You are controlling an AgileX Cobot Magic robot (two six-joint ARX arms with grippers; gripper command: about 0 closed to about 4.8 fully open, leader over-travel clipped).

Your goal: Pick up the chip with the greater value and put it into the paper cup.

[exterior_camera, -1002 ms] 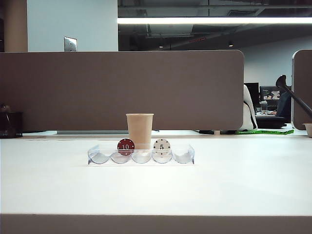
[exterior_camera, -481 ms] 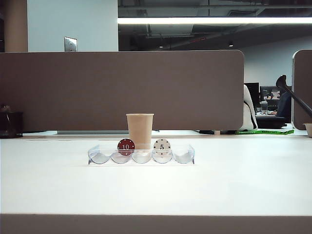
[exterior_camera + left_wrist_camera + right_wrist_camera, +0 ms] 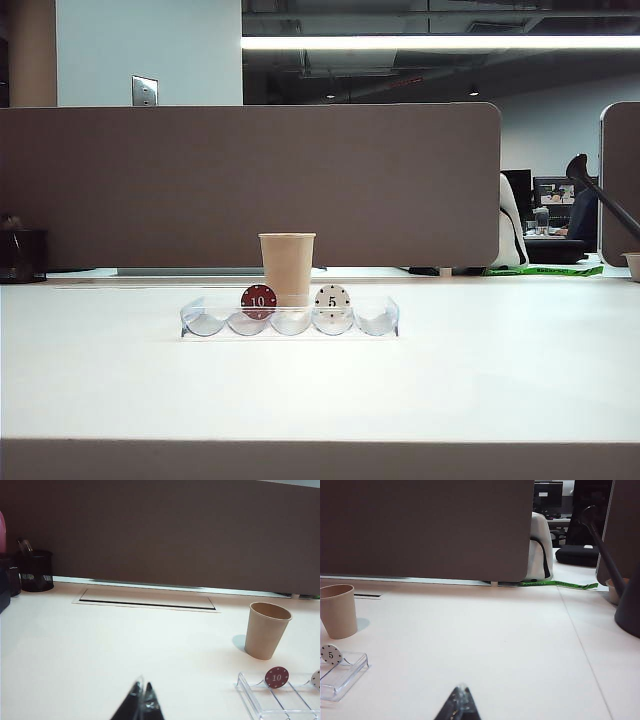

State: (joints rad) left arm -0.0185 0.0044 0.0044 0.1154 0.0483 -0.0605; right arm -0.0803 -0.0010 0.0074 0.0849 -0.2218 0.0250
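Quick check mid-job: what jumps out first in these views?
A tan paper cup stands mid-table, right behind a clear chip tray holding a red 10 chip and a white 5 chip upright. Both grippers, left and right, hang back near the table's front, jaws shut.

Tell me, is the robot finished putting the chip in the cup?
Maybe. Only the red 10 chip and white 5 chip stand in the tray; the slot between is bare. The paper cup hides its inside. The left gripper and right gripper are shut, empty, far back.
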